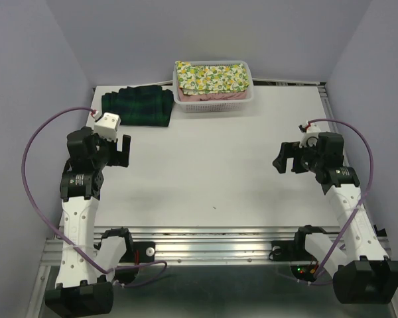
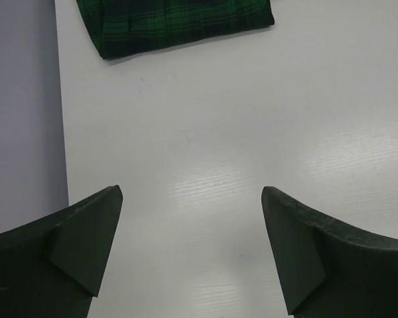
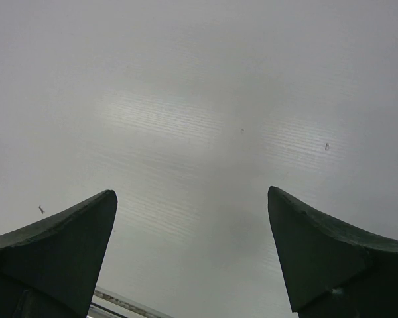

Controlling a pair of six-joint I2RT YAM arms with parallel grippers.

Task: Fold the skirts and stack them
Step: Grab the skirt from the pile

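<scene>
The dark green-navy plaid skirt (image 1: 138, 106) lies folded at the table's back left; its near edge also shows in the left wrist view (image 2: 179, 23). The lemon-print skirt (image 1: 211, 77) lies folded on top in the white lattice basket (image 1: 215, 103), with a sliver of the pink skirt (image 1: 184, 93) under it. My left gripper (image 1: 119, 151) is open and empty, in front of the plaid skirt, and shows in its wrist view (image 2: 192, 248). My right gripper (image 1: 286, 159) is open and empty over bare table at the right, seen too in its wrist view (image 3: 192, 252).
Grey walls close in the table on the left, back and right. Purple cables loop out from both arms. A metal rail (image 1: 212, 242) runs along the table's near edge between the arm bases.
</scene>
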